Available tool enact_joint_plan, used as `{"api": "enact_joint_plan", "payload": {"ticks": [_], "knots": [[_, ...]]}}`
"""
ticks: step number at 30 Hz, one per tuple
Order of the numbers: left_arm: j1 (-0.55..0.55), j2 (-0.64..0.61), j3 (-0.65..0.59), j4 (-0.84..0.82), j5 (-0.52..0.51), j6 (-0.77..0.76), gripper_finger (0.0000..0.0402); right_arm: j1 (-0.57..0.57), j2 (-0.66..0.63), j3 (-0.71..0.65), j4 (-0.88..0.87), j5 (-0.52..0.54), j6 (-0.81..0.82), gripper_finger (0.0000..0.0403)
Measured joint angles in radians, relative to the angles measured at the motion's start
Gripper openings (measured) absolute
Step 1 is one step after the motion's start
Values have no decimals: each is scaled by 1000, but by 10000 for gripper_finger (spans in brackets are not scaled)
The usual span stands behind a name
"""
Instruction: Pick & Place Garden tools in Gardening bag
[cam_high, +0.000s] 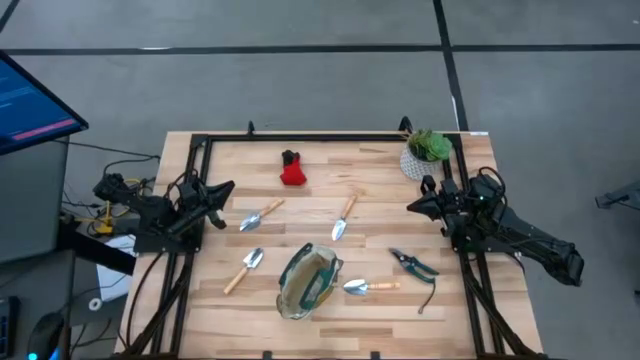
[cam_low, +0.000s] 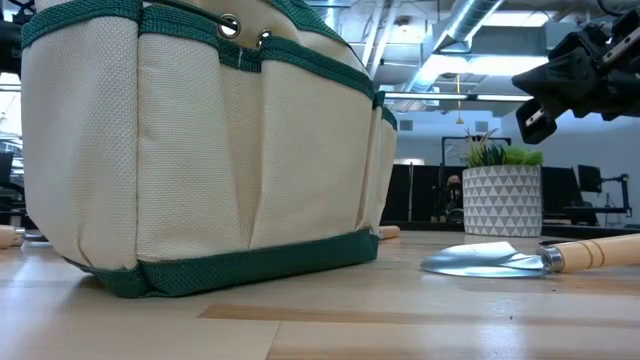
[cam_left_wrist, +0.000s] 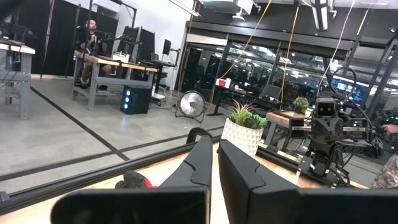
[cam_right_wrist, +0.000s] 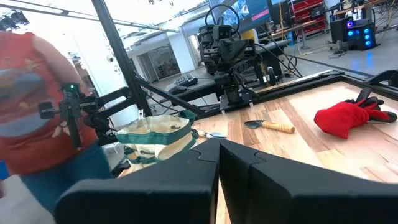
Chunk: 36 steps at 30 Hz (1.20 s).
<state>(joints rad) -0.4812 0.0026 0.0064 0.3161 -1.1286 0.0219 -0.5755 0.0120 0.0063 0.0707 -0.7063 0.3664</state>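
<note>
The beige gardening bag (cam_high: 308, 280) with green trim stands on its base near the table's front edge; it fills the left and middle of the low view (cam_low: 200, 150). Several wood-handled trowels lie flat around it: (cam_high: 262, 215), (cam_high: 343, 217), (cam_high: 243, 270), and one (cam_high: 372, 287) just right of the bag. The green-black shears (cam_high: 413, 265) lie at the right. A red item (cam_high: 292, 172) rests toward the far edge. My left gripper (cam_high: 225, 188) hovers shut at the table's left side. My right gripper (cam_high: 415, 207) hovers shut at the right side. Neither holds anything.
A green plant in a white patterned pot (cam_high: 425, 152) stands at the far right corner, close to my right arm. A black frame (cam_high: 320, 138) runs along the far edge. A person in a red shirt (cam_right_wrist: 31, 93) stands beyond the table's near side.
</note>
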Motion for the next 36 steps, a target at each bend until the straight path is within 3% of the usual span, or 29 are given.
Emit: {"api": "enact_joint_plan", "payload": {"ticks": [14,27,36], "knots": [[0,1,0,1,11,-29,3,0,0,0,0,0,0,0],[0,1,0,47,282,-266,3,0,0,0,0,0,0,0],[0,1,0,184,317,-348,3,0,0,0,0,0,35,0]]}}
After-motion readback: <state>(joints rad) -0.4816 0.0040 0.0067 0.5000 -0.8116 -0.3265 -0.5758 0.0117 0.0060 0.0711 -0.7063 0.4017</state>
